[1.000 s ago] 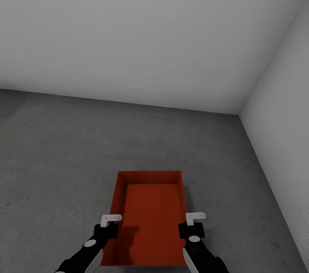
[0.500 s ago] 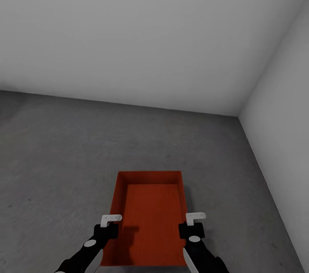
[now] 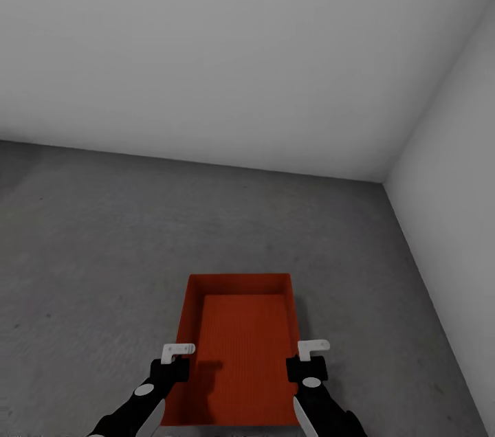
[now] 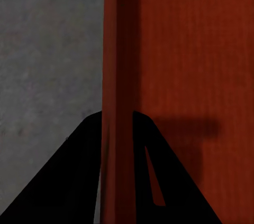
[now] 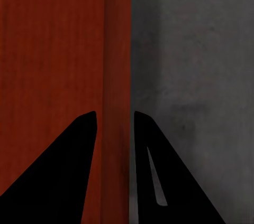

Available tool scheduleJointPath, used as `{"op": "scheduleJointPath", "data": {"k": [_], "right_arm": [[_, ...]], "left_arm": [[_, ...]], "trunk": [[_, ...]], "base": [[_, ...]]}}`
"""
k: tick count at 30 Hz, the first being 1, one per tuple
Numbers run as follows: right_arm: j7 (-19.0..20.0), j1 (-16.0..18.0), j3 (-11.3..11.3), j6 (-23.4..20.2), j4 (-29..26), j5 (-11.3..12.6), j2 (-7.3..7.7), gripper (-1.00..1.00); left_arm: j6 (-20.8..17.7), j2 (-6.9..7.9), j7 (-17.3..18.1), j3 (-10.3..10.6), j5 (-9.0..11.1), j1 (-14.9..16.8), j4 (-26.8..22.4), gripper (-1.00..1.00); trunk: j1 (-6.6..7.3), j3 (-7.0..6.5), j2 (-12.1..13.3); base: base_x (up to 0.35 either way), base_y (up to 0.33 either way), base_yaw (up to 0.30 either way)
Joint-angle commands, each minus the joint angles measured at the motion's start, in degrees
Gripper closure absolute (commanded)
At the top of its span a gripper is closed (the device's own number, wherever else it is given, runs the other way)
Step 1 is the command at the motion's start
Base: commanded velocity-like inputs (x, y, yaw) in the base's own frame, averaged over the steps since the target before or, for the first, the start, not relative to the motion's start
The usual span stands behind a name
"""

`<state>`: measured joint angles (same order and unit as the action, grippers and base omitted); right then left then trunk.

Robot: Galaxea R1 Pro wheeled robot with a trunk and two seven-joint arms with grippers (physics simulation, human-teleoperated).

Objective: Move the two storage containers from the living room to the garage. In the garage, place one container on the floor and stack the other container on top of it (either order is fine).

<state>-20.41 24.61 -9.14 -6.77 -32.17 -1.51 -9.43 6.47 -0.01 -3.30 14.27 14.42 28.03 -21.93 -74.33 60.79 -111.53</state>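
One orange-red storage container with a ribbed bottom lies lengthwise in front of me over the grey concrete floor of the garage. My left gripper is shut on its left long wall. In the left wrist view the left gripper has its dark fingers on either side of that wall of the container. My right gripper is shut on the right long wall. The right wrist view has the right gripper straddling that wall of the container. I cannot tell whether the container touches the floor.
A plain white back wall meets a white side wall in a corner ahead on the right. Open concrete stretches ahead and to the left of the container.
The whole picture has shifted very slightly, so the camera moved. Both grippers and the container keep the same places relative to each other.
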Motion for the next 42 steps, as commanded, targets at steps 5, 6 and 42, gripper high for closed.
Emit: {"op": "scheduleJointPath", "data": {"k": [5, 6, 42], "right_arm": [[-0.88, 0.00, -0.97, -0.51, -0.08, -2.00, 0.91, 1.00], [-0.88, 0.00, -0.97, -0.51, -0.08, -2.00, 0.91, 1.00], [-0.95, 0.00, -0.97, -0.43, -0.08, -2.09, 0.91, 1.00]], "left_arm": [[0.21, 0.10, -0.89, 0.48, 0.47, 0.10, 0.11, 1.00], [0.19, 0.10, -0.88, 0.48, 0.46, 0.10, 0.11, 1.00], [0.21, 0.10, -0.92, 0.48, 0.48, 0.10, 0.13, 1.00]], "trunk": [[0.23, 0.33, 0.38], [0.45, 0.24, 0.78], [1.33, 0.38, 2.39]], "base": [[0.000, 0.000, 0.000], [0.000, 0.000, 0.000], [0.000, 0.000, 0.000]]}}
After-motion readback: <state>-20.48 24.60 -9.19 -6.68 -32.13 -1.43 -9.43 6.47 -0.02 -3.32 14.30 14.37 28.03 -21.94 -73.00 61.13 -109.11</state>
